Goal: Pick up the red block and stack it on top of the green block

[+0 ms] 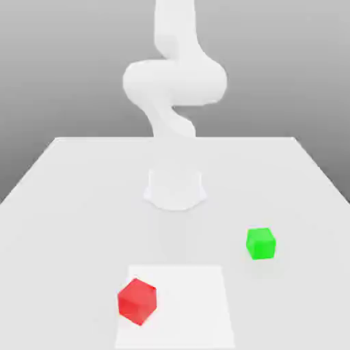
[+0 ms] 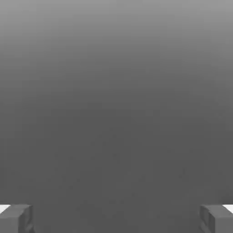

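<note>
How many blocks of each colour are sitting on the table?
Red block: 1
Green block: 1
Total: 2 blocks, standing apart on the white table.

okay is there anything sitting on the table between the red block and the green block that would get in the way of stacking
No, nothing visible stands between the red block and the green block. Only bare white table lies between them, and the green block's top is uncovered.
</note>
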`<state>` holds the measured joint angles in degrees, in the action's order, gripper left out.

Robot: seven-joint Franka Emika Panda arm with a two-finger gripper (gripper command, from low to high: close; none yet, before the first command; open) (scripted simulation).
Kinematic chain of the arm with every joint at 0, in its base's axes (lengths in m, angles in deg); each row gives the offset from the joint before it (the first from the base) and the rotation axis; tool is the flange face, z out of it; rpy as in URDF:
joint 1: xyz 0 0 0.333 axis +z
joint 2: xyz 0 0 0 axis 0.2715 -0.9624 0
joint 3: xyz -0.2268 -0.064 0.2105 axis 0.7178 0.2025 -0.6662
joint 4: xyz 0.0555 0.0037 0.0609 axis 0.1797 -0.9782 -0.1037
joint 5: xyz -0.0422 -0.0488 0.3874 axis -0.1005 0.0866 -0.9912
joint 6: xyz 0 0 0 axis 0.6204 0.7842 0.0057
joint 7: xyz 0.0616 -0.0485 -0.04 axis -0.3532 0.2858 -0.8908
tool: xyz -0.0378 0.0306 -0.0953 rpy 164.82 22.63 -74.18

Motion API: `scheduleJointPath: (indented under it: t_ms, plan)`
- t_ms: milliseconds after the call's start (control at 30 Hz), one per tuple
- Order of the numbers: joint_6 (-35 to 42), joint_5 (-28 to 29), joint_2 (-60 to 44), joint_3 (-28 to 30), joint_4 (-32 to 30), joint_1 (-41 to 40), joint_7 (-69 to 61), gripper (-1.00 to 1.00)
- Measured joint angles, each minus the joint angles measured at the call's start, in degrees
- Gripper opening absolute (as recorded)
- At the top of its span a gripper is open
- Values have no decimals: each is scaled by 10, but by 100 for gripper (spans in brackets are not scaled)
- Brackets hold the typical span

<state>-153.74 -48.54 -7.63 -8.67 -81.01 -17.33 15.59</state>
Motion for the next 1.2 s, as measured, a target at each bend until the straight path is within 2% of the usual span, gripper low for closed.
scheduleJointPath:
  t_ms: [467,700,900,933,1200]
  plan:
    - [-143,24,-295,-13,-110,-69,145,0]
    - [-215,6,-439,-6,-164,-88,196,0]
    - [-311,5,-563,-2,-159,-86,207,0]
    - [-324,6,-579,-1,-157,-86,208,-100]
    - [-314,6,-566,-3,-159,-87,208,-100]
